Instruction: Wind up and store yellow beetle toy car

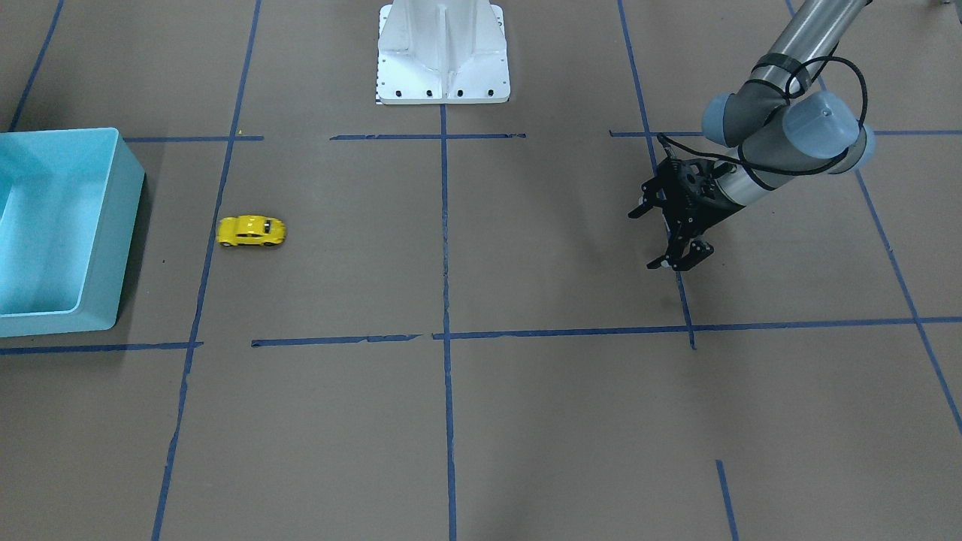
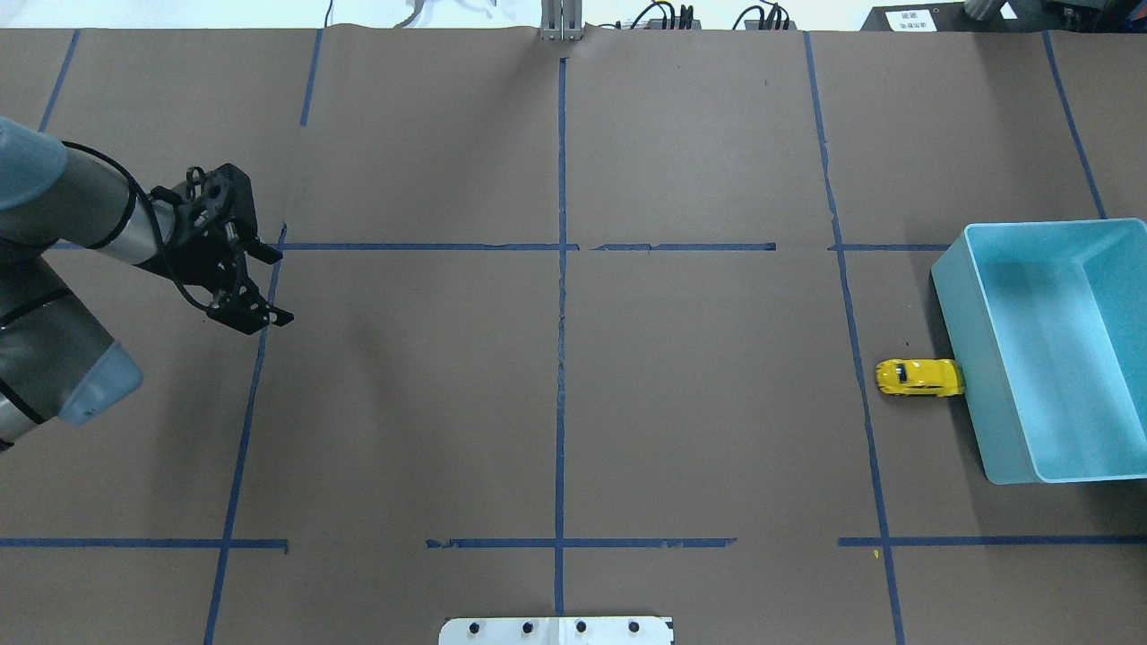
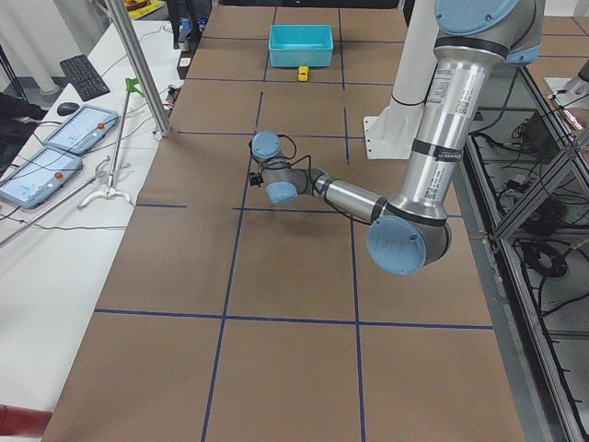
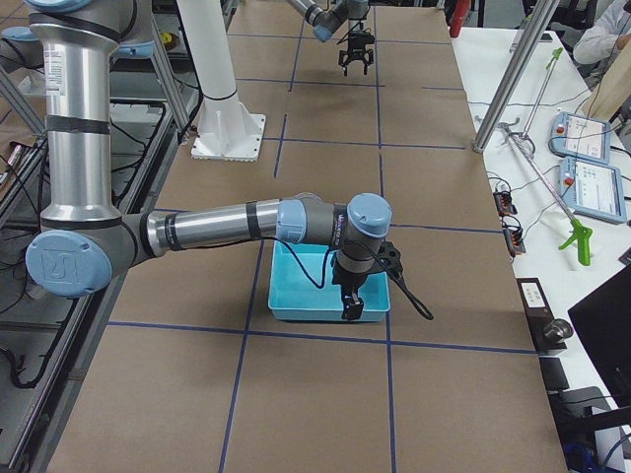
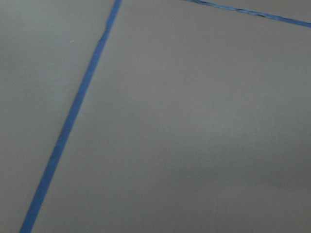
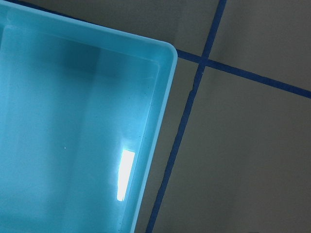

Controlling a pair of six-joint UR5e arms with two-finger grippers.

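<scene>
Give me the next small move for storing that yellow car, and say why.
Probably shift the right tool sideways off the blue bin toward the yellow beetle toy car. The car lies untouched outside the bin, beside its wall. The right tool hangs over the bin, much nearer the car than the left tool, which is open far across the table.

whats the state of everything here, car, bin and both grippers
blue bin: open-topped, empty
yellow beetle toy car: upright on its wheels on the table, outside the blue bin, ungripped
left gripper: jaws open, holding nothing
right gripper: over the blue bin; open or shut cannot be told
</scene>
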